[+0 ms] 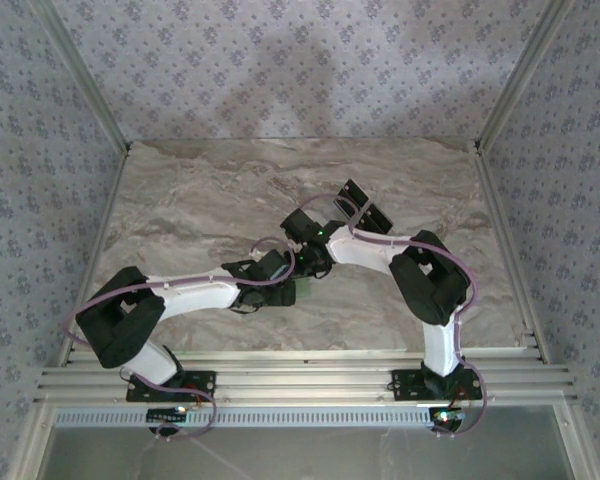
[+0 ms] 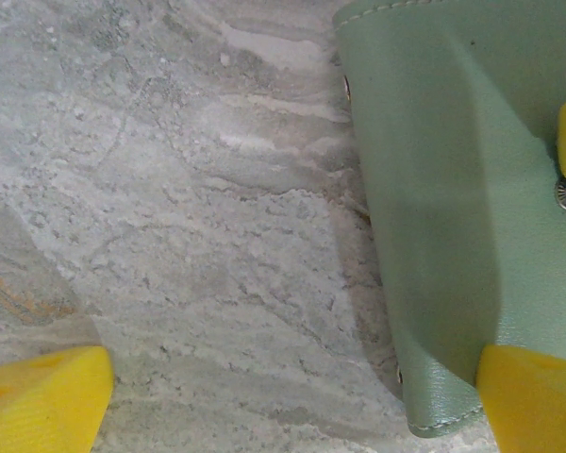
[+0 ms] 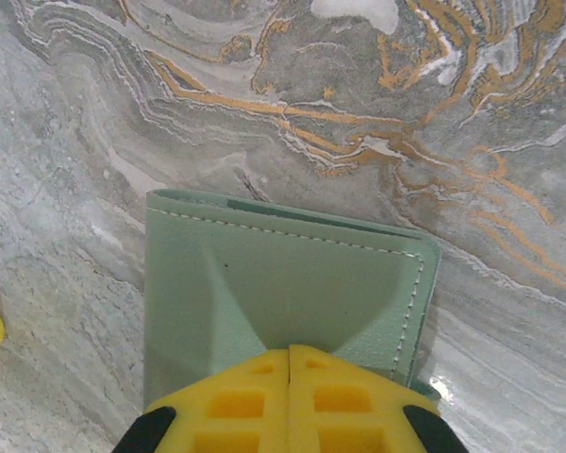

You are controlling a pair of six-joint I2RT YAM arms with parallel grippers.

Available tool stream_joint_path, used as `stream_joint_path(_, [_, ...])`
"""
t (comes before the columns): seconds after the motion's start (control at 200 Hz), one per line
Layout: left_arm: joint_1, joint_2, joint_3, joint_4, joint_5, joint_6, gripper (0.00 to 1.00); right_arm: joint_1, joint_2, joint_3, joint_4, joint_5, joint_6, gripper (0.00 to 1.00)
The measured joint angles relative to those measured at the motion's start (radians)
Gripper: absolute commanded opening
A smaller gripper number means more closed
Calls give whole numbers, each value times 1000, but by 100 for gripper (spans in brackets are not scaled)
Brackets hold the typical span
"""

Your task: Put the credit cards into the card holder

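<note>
I see R fingers (image 3: 245,401) clamped on card holder (image 3: 283,274), counter (image 3: 406,94) centre toward near edge; L fingers (image 2: 38,401) wide apart beside it.

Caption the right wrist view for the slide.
Right gripper, jaws shut, pinches the middle of the pale green card holder; marble table beyond.

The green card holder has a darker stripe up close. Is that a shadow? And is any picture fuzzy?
Left wrist: probably, a soft shadow band crosses the card holder, and the yellow fingers at the corners look blurry. Right wrist: sharp, its stitching shows, with a small glare spot on the table. Top external: grainy and soft overall.
</note>
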Motion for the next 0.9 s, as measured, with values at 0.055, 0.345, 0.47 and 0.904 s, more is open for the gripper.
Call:
stream_joint_path(0.055, [0, 0, 0, 0, 0, 0, 99, 1, -2, -8, 12, 2, 0, 0])
stream_joint_path(0.345, [0, 0, 0, 0, 0, 0, 99, 3, -36, -86, 106, 3, 6, 0])
stream_joint_path(0.47, [0, 1, 0, 0, -1, 0, 99, 5, -51, -119, 147, 5, 15, 0])
stream_joint_path(0.904, [0, 1, 0, -7, -2, 3, 99, 37, -89, -197, 226, 72, 30, 0])
